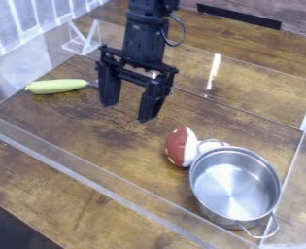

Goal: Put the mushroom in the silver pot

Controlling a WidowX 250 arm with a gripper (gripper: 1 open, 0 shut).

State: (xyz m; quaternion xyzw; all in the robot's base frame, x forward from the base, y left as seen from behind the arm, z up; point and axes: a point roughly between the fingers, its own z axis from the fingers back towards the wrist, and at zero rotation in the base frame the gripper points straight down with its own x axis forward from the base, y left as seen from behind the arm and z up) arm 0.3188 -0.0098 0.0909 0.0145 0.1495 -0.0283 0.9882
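The mushroom (182, 146), reddish-brown cap with a pale underside, lies on its side on the wooden table, touching the upper left rim of the silver pot (236, 189). The pot is round, shallow, shiny and holds nothing. My gripper (129, 101) hangs over the table up and to the left of the mushroom, pointing steeply down. Its two black fingers stand wide apart with nothing between them. A clear gap separates it from the mushroom.
A utensil with a thick yellow-green handle (55, 86) lies at the left. Low clear plastic walls (78, 160) border the work area at the front, right and back. A white rack (80, 39) stands at the back left.
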